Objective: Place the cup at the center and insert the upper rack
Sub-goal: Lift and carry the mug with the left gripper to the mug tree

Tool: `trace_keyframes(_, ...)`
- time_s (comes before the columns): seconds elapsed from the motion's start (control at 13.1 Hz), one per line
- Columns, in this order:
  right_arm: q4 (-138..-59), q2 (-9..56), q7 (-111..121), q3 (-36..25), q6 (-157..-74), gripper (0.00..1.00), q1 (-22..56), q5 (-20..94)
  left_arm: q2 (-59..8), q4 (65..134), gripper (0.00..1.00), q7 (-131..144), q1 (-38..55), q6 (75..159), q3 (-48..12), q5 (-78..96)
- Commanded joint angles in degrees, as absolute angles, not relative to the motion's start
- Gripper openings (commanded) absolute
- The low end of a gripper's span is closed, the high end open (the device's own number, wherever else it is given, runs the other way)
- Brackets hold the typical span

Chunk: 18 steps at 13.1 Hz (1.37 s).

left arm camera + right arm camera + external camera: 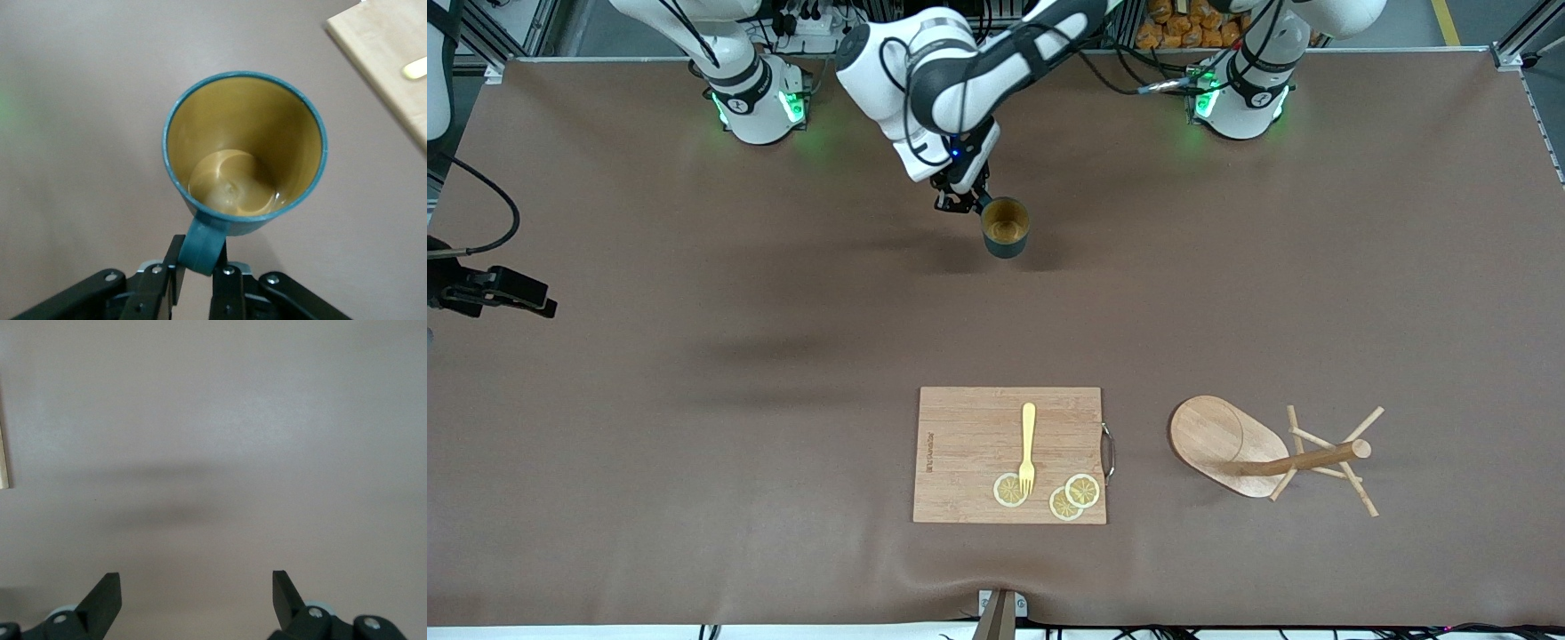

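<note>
- The left wrist view looks straight down into the cup (245, 152), showing its tan-yellow inside and teal rim; the left gripper (200, 270) has its fingers (227, 293) narrowed onto the cup's handle (205, 245). The front view shows none of that grip clearly.
- In the front view the cup (1006, 228) sits upright at the left gripper (965, 201), at about twelve o'clock from the cutting board (1009, 454) and well apart from it; whether its bottom touches the table (694, 444) cannot be told.
- Only the front view shows the upper rack (1267, 452). It stands upright on the table, toward the left arm's end, at three o'clock from the cutting board, with its oval base flat on the table and the post and pegs rising from it.
- The cutting board carries a yellow fork (1028, 446) and three lemon slices (1083, 490); the left wrist view catches just one corner of the board (393, 53) and the end of the fork's handle.
- The right wrist view shows bare table (213, 440), a soft shadow and the right gripper (197, 597) with its fingers (103, 600) spread wide and holding nothing.
- The left arm comes from its base and bends low across the table's middle, its wrist turned down over the cup.
- The right arm runs out of the front view at the right arm's end; its gripper (511, 293) waits there above the table.
</note>
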<state>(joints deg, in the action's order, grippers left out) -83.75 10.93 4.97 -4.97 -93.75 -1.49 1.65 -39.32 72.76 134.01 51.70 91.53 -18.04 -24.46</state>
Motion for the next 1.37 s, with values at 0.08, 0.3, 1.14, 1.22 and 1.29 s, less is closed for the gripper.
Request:
trace_keyframes(0.08, -83.14, 10.72, 4.13, -4.92, -93.52, 1.00, -1.41, 1.67, -32.53, 75.67, 0.00, 126.24, 45.46, 97.38, -17.23, -19.17)
trace_keyframes(0.3, -83.14, 10.72, 4.13, -4.92, -93.52, 1.00, -1.41, 1.67, -28.93, 75.76, 0.00, 116.57, 39.31, 99.04, -16.88, -12.33)
trace_keyframes(1.14, -83.14, 10.72, 4.13, -4.92, -93.52, 1.00, -1.41, 1.49, -18.81, 75.94, 0.00, 79.40, 16.71, 100.99, -8.01, 24.57)
trace_keyframes(1.22, -83.14, 10.72, 4.13, -4.92, -93.52, 1.00, -1.41, 1.49, -18.90, 75.94, 0.00, 76.41, 15.22, 100.99, -7.04, 28.52)
trace_keyframes(1.29, -83.14, 10.72, 4.13, -4.92, -93.52, 1.00, -1.41, 1.49, -19.07, 76.02, 0.00, 73.68, 13.46, 100.99, -6.42, 31.96)
